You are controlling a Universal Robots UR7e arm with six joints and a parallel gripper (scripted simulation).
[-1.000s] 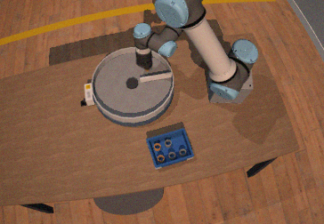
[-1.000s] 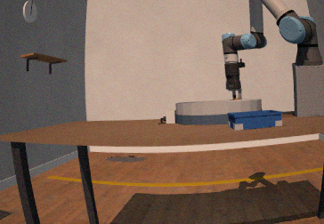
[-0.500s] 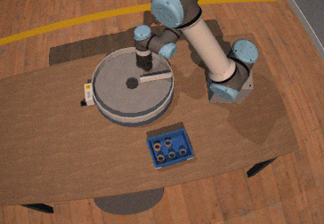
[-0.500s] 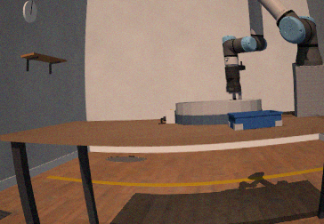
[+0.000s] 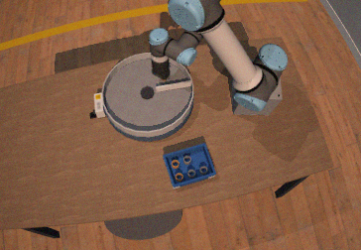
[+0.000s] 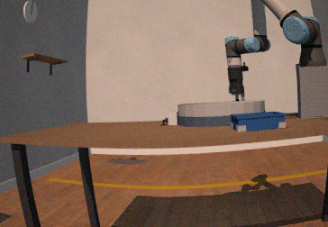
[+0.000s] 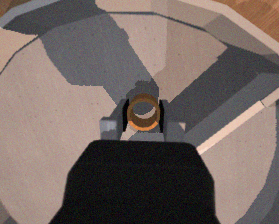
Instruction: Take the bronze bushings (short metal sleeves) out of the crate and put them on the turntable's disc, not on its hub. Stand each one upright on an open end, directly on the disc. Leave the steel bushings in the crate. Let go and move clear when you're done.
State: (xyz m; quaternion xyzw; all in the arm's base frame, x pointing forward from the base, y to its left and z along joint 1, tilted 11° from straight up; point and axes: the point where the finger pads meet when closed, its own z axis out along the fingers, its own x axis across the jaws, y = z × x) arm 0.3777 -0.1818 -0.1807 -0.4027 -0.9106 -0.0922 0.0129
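Note:
My gripper (image 6: pixel 240 98) (image 7: pixel 143 109) is shut on a bronze bushing (image 7: pixel 143 127), its open end facing the wrist camera. It is low over the turntable's disc (image 5: pixel 129 108) (image 7: pixel 51 115), behind and right of the hub (image 5: pixel 147 92) in the top view. The wall hides the bushing's lower end in the exterior view, so I cannot tell whether it touches the disc. The blue crate (image 5: pixel 194 181) (image 6: pixel 259 122) holds two bronze bushings (image 5: pixel 176 164) (image 5: pixel 179 177) on its left side and three steel bushings (image 5: pixel 187 160) (image 5: pixel 191 174) (image 5: pixel 203 170).
A raised wall (image 6: pixel 203 109) rings the disc. A pale straight bar (image 5: pixel 174 85) (image 7: pixel 231 128) runs from near the hub to the wall, close beside my gripper. A small white box (image 5: pixel 99 105) (image 6: pixel 172 117) stands left of the turntable. The crate is near the table's front edge.

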